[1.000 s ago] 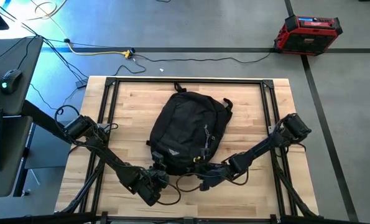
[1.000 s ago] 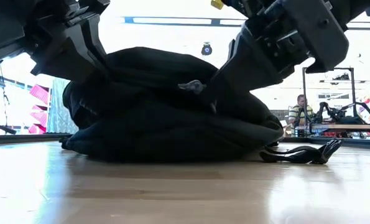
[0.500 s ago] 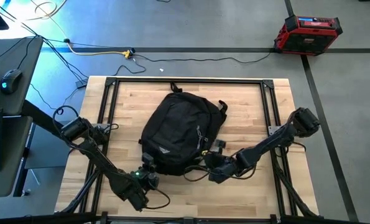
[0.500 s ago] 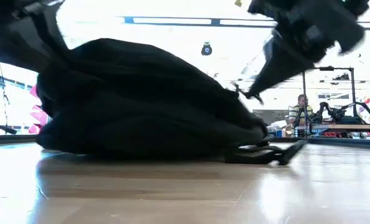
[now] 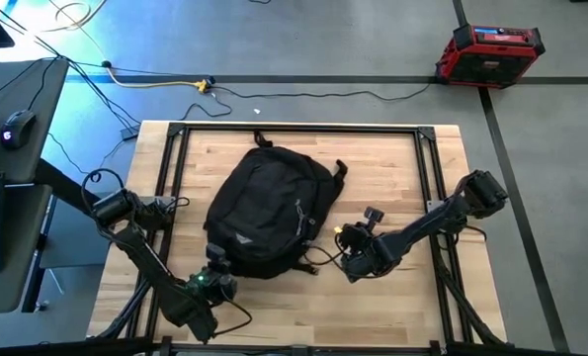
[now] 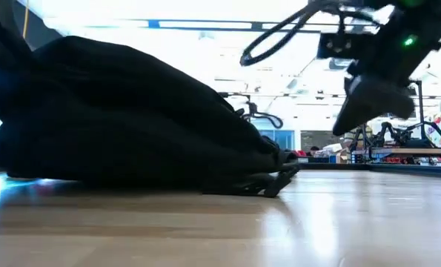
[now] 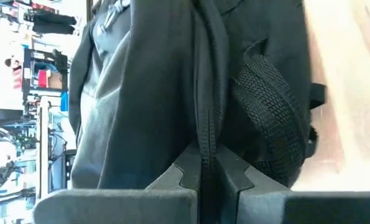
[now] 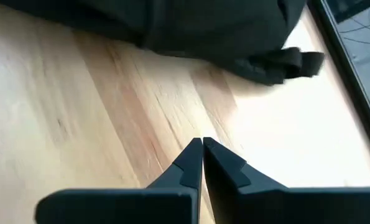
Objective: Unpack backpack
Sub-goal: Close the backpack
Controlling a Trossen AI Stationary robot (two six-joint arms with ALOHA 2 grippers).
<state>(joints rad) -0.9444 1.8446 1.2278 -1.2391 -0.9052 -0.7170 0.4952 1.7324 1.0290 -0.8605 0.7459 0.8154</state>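
Observation:
The black backpack (image 5: 264,210) lies flat on the wooden table, left of the middle, front face up, with its white logo (image 5: 242,237) toward the near edge. Its loose straps (image 5: 318,261) trail on the wood at its near right. My left gripper (image 5: 220,267) is at the backpack's near left end, shut on it. My right gripper (image 5: 349,265) hangs shut over bare wood to the right of the backpack, with nothing between its fingers (image 8: 201,155). My left gripper pinches a narrow black ridge of the backpack's fabric (image 7: 207,144) between its two fingers, at the backpack's near end. The fingers come from the table's near left side, slanting down, in line with the ridge. The backpack lies on the table.
A black metal frame (image 5: 175,148) runs round the table top. There is bare wood right of the backpack (image 5: 402,168) and along the near edge. A red box (image 5: 489,51) and cables lie on the floor beyond the table; a desk (image 5: 7,148) stands at the left.
My left gripper has gone toward the table's left edge, dragging the backpack along the wood; the whole backpack now lies farther left. My right gripper has come away from the backpack's near end, moving toward the right and far side, and has turned.

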